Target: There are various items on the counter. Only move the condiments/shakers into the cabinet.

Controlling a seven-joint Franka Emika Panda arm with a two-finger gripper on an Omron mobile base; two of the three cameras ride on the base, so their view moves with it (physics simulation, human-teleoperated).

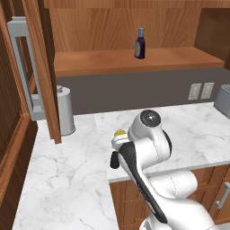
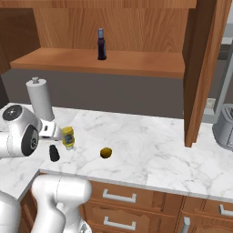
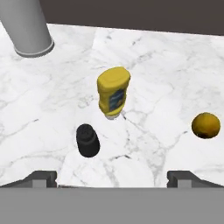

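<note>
Two condiments [image 3: 113, 92] on counter [image 3: 166, 70]

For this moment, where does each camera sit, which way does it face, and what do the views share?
Left base view: behind the arm's left, facing the counter and cabinet; white arm lower right.
Right base view: behind its right, same scene; arm lower left.
Hand view: on the hand, looking down past the open gripper.
Shared: yellow squeeze bottle, black shaker.

blue-capped bottle [image 1: 140, 43] upright on cabinet shelf [image 1: 134, 61]; yellow bottle [image 3: 113, 92], black shaker [image 3: 87, 140] on counter [image 3: 166, 87].
</note>
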